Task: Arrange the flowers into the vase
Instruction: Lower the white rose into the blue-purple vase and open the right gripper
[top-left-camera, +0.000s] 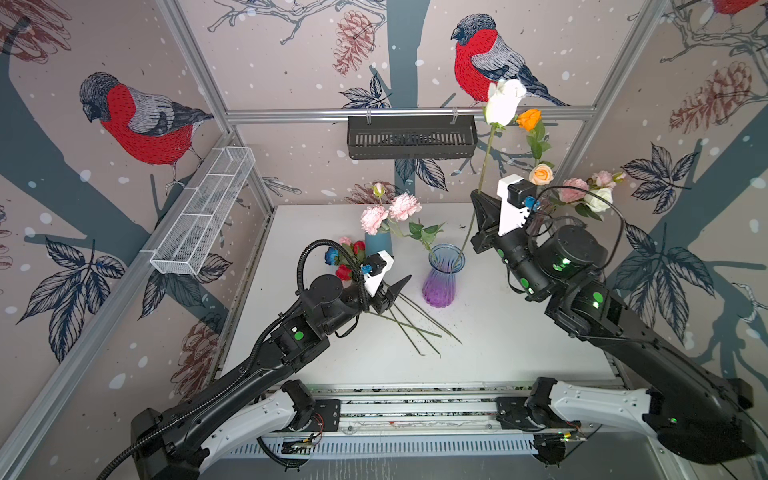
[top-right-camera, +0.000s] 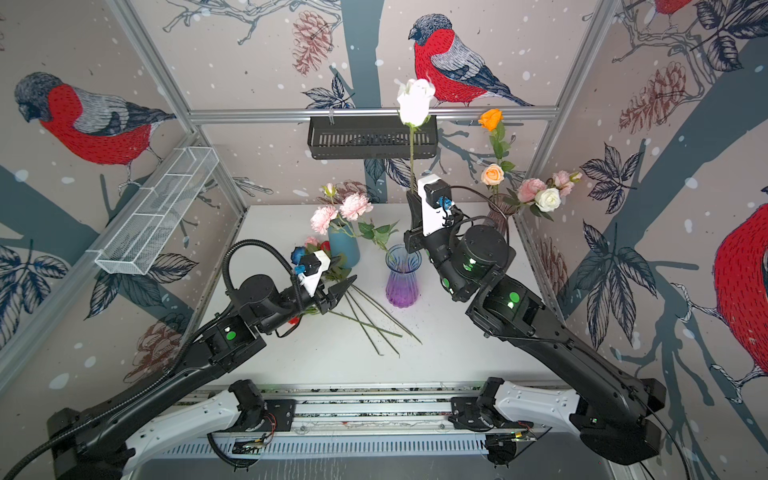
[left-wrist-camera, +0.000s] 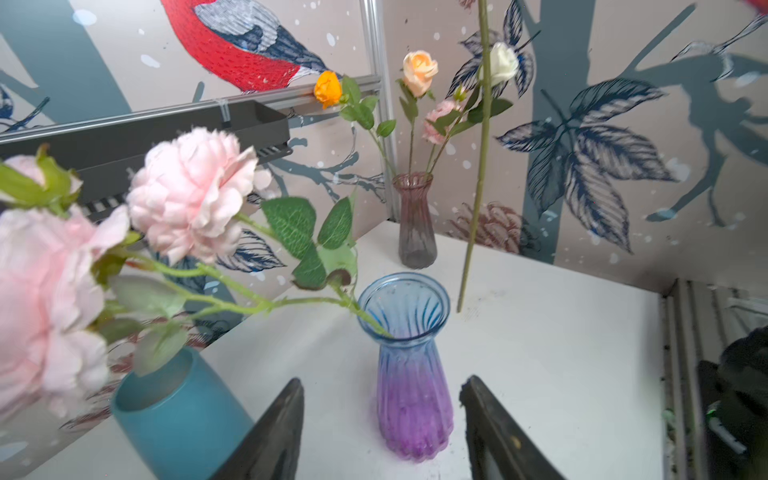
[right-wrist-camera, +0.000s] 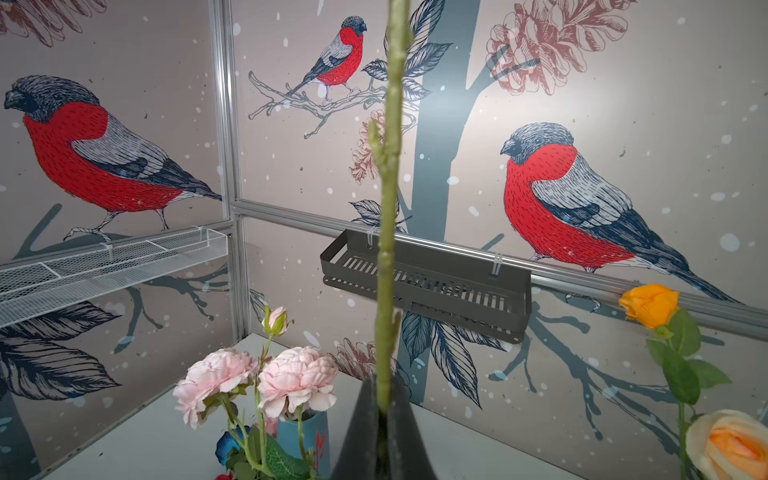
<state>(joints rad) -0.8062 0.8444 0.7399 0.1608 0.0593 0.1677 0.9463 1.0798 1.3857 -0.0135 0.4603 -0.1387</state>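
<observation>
The right gripper (right-wrist-camera: 384, 386) has its jaws clamped on the stem of the white rose (top-left-camera: 503, 102), held upright, its lower end just right of the rim of the vase (top-left-camera: 440, 286). The left gripper (top-left-camera: 395, 291) has its jaws apart and empty, left of the vase. Lowering now risks missing the mouth or tipping the vase.

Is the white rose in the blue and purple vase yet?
Out: the right gripper holds the white rose by its stem, whose lower end hangs beside the rim of the blue-and-purple glass vase.
</observation>
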